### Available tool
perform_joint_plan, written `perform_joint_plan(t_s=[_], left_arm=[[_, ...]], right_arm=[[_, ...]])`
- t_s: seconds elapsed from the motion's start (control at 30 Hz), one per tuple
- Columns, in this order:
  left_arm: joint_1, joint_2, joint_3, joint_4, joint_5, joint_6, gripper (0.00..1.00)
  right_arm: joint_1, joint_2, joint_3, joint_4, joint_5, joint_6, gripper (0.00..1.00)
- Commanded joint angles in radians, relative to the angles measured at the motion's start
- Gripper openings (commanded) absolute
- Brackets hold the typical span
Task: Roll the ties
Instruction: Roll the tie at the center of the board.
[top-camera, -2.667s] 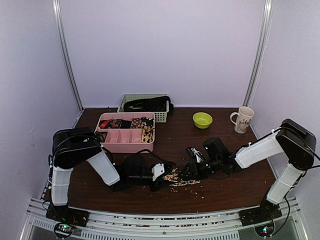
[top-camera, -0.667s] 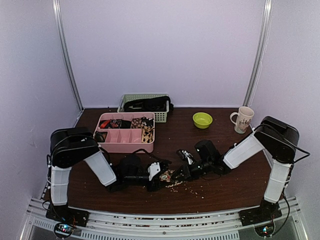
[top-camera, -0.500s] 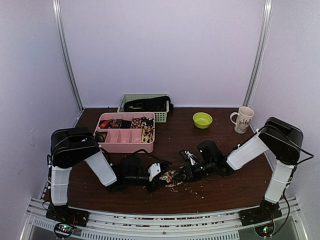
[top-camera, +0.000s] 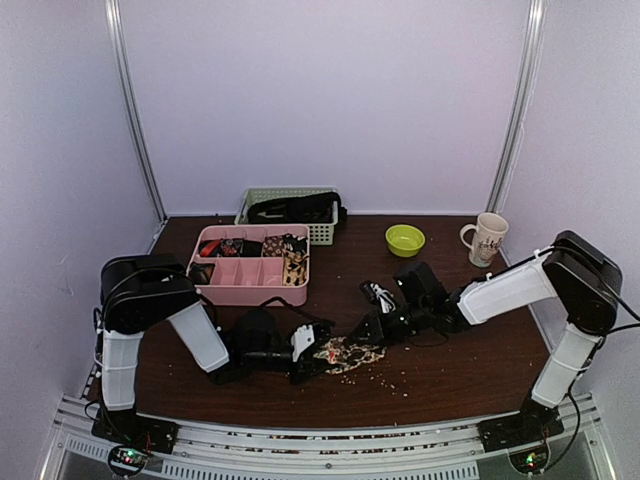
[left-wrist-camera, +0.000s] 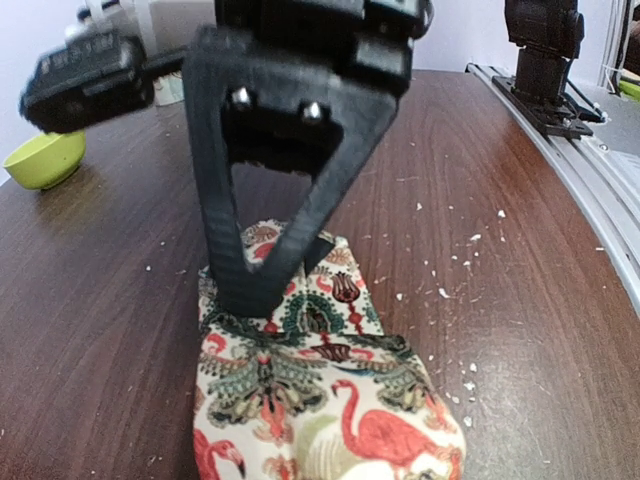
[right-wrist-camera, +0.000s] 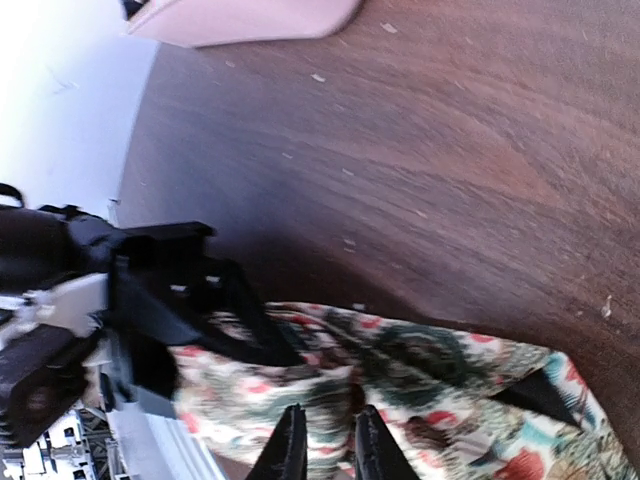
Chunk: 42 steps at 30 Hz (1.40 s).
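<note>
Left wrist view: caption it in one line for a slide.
Right gripper pinches a flamingo-print tie on a crumb-flecked wooden table, green bowl at left.

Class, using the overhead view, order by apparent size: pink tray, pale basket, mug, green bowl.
1. pink tray, largest.
2. pale basket, though farther from the camera.
3. mug.
4. green bowl, smallest.
</note>
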Motion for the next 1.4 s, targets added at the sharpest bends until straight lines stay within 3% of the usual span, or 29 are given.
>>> perform_joint_plan(t_s=[0.0, 0.2, 0.3, 0.47, 0.63, 0.8, 1.0, 1.23, 1.37], left_arm=[[0.015, 0.005, -0.033, -0.054, -0.006, -0.042, 0.22], [0.025, -0.119, -0.040, -0.149, -0.008, -0.071, 0.25], [0.025, -0.224, -0.030, -0.320, -0.026, -0.040, 0.27], [0.025, -0.288, 0.047, -0.741, -0.066, 0.051, 0.30], [0.024, -0.251, 0.097, -0.897, -0.087, 0.082, 0.31], [0.025, -0.183, 0.166, -0.970, -0.070, 0.086, 0.32], [0.025, -0.149, 0.186, -1.015, -0.064, 0.091, 0.33], [0.025, -0.149, 0.178, -1.007, -0.057, 0.092, 0.35], [0.025, -0.149, 0.173, -0.982, -0.051, 0.091, 0.37]], right_arm=[[-0.006, 0.086, 0.001, -0.108, 0.054, -0.039, 0.17], [-0.005, 0.099, -0.040, -0.165, 0.108, -0.071, 0.16], [-0.007, 0.093, -0.061, -0.177, 0.118, -0.075, 0.16], [-0.009, 0.097, -0.076, -0.170, 0.127, -0.072, 0.17], [-0.010, 0.104, -0.080, -0.142, 0.114, -0.060, 0.17], [-0.007, 0.047, -0.089, -0.070, 0.053, -0.027, 0.24], [0.013, -0.053, -0.068, 0.013, -0.001, 0.050, 0.40], [0.057, 0.009, 0.016, 0.072, -0.045, 0.130, 0.51], [0.071, 0.062, 0.049, 0.104, -0.048, 0.152, 0.52]])
